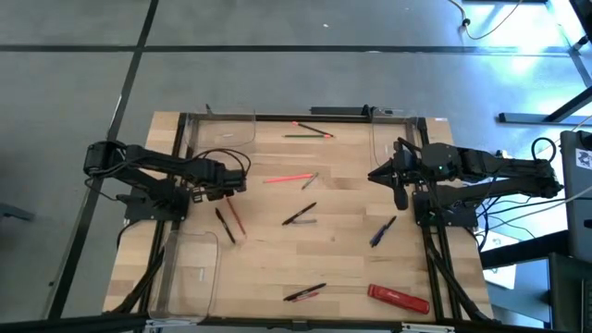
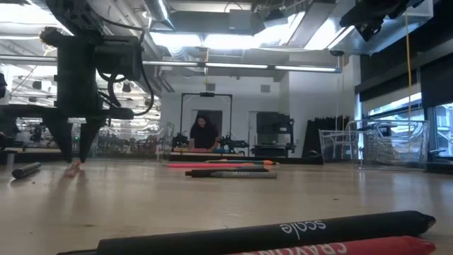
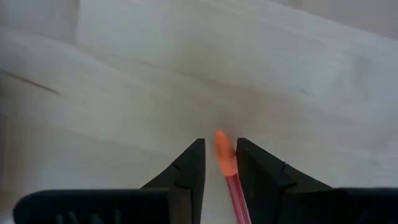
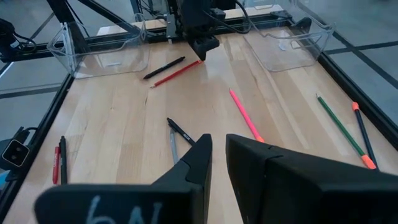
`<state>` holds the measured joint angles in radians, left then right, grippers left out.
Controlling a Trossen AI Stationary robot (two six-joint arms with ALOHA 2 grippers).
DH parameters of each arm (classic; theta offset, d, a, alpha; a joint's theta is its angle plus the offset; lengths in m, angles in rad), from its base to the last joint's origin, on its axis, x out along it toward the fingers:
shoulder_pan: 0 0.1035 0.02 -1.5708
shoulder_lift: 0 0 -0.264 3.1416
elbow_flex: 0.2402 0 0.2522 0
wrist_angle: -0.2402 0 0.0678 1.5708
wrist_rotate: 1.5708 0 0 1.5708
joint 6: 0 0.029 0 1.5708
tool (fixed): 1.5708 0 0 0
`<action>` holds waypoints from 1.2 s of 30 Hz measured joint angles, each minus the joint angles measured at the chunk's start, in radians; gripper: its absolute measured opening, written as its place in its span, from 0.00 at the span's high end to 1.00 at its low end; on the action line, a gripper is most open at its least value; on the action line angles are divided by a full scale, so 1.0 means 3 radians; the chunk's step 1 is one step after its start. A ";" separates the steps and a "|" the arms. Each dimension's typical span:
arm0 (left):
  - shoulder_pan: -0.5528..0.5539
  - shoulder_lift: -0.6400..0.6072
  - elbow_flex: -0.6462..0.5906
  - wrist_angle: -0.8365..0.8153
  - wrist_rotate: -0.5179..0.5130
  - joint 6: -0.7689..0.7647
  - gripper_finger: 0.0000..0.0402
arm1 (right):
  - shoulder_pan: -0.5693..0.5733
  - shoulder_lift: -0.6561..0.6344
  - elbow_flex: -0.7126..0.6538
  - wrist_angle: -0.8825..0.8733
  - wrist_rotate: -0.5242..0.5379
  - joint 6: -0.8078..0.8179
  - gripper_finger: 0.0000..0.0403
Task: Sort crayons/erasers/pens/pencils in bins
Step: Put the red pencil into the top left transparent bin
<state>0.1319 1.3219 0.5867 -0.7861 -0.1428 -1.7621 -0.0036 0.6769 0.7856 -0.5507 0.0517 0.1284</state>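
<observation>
Light wood plank surface [image 1: 342, 250] inside a dark metal frame, grey floor around it. Left hand [image 3: 219, 163] low over the left-middle of the surface, fingers [image 3: 186, 177] part open around the tip end of a red crayon [image 3: 229, 174] that lies there beside a dark pencil [image 1: 225, 226]. Right hand [image 4: 217, 155] raised at the right edge of the surface, fingers nearly together with a narrow gap, nothing between them. Clear bins: one at the near-left corner [image 1: 190, 273], one at the far left [image 1: 222, 128], one at the far right [image 1: 396, 139]; contents too faint to tell. Loose on the surface: a pink crayon [image 1: 289, 178] in the middle with a grey stick just beside it, a dark pen [image 1: 299, 215] near centre, a green pencil [image 1: 305, 136] and an orange-tipped stick at the far edge, a blue pen [image 1: 383, 231] toward the right, a dark and red pair [image 1: 305, 293] at the near edge, a flat red bar [image 1: 399, 298] at the near right. Low view: open workshop room with bright ceiling strip lights [image 2: 241, 39], a person [image 2: 203, 134] far back at a bench, a clear bin on the right, a black marker [image 2: 269, 234] close to the lens.
</observation>
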 joint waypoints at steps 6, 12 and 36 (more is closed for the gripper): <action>-0.0003 0.0002 -0.0004 0.0005 0.0022 -0.0040 0.79 | 0.0000 0.0000 -0.0001 0.0000 0.0000 -0.0008 0.87; -0.0003 0.0000 -0.0005 0.0070 0.0075 -0.0133 0.79 | 0.0000 0.0000 -0.0001 -0.0001 0.0000 -0.0010 0.87; -0.0003 -0.0009 -0.0190 0.0136 0.0083 0.0236 0.90 | 0.0000 -0.0001 -0.0001 -0.0001 0.0002 -0.0108 0.87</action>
<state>0.1310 1.3193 0.5297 -0.7452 -0.1179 -1.6913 -0.0037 0.6765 0.7853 -0.5510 0.0523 0.0959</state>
